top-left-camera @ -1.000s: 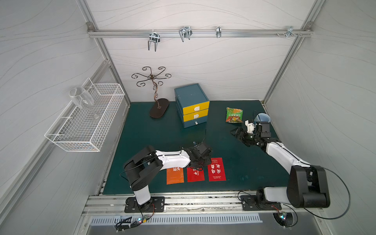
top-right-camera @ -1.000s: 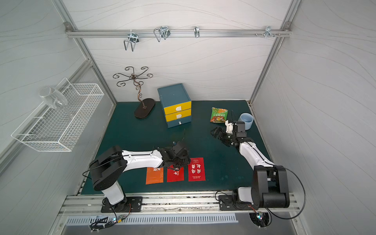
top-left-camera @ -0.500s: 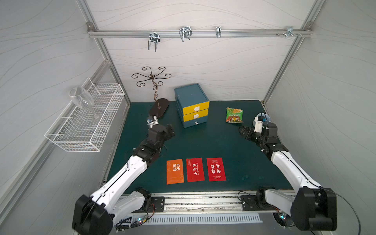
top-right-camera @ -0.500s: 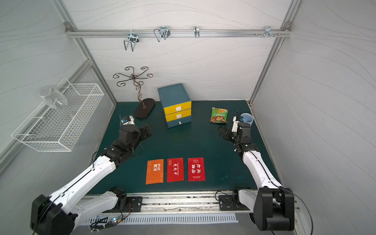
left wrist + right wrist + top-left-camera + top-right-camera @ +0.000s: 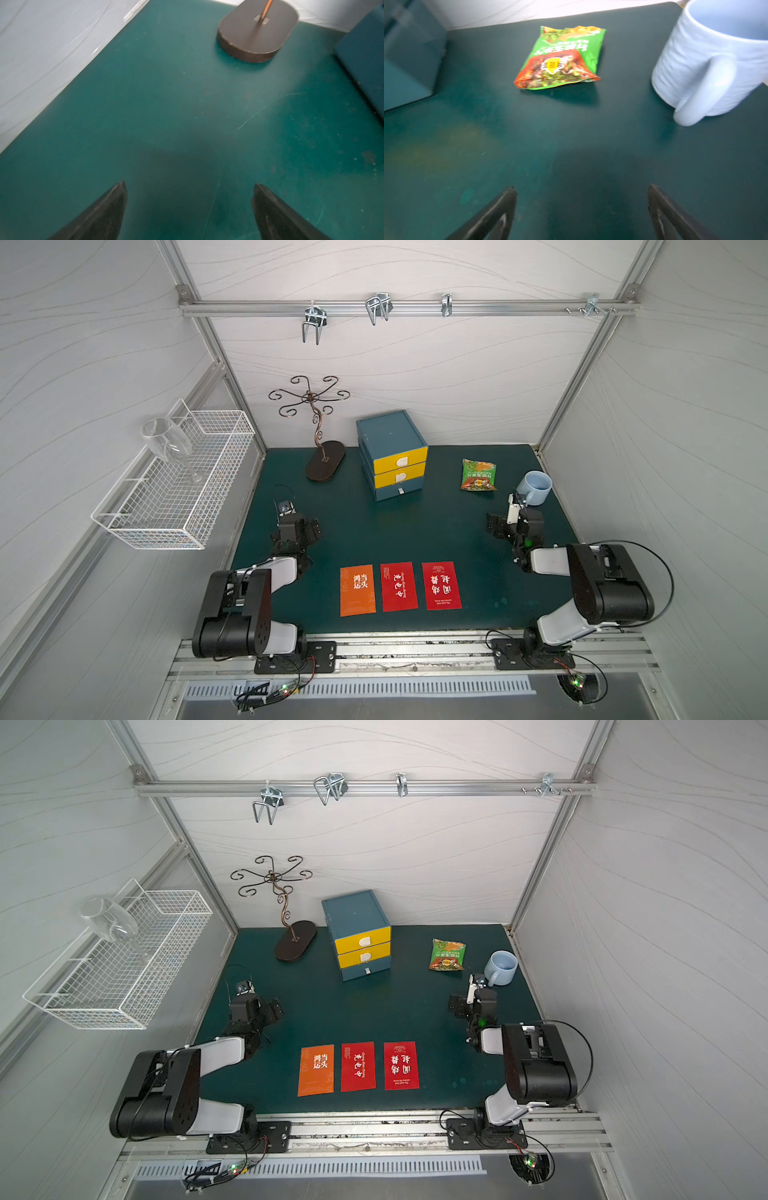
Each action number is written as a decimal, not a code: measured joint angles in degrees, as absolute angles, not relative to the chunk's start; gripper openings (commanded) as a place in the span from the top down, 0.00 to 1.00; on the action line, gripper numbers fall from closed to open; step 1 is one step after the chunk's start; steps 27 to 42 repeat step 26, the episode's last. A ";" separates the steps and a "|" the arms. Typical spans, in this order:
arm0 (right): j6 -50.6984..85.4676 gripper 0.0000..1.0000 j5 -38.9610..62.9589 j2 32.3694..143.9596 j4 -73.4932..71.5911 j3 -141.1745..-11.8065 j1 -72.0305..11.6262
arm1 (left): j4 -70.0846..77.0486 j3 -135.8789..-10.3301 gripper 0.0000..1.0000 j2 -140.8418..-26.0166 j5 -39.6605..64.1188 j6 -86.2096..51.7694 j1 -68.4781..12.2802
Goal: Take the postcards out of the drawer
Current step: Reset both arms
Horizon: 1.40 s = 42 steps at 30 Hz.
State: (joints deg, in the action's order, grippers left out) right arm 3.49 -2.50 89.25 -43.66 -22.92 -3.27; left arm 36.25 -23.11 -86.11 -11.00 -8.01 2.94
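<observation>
Three thin flat postcards (image 5: 400,588), one orange, two red, lie in a row near the front edge of the green tabletop (image 5: 457,522), long axes front-to-back, midway between the left hand (image 5: 189,184) and right hand (image 5: 581,187), both wide open, empty

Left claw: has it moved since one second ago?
Yes. The left claw has drawn away from the postcards, leftward and back, toward the stand base.

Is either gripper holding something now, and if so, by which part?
Nothing is held. The left gripper and the right gripper are open and empty; the postcards lie flat, away from both.
</observation>
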 measured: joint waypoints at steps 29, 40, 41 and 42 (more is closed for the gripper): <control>1.45 0.01 -0.80 89.86 -45.87 -24.45 -3.42 | 43.97 -23.42 0.01 -89.27 -3.79 -2.94 2.20; 1.45 0.01 -0.80 89.86 -45.87 -24.45 -3.42 | 43.97 -23.42 0.01 -89.27 -3.79 -2.94 2.20; 1.45 0.01 -0.80 89.86 -45.87 -24.45 -3.42 | 43.97 -23.42 0.01 -89.27 -3.79 -2.94 2.20; 1.45 0.01 -0.80 89.86 -45.87 -24.45 -3.42 | 43.97 -23.42 0.01 -89.27 -3.79 -2.94 2.20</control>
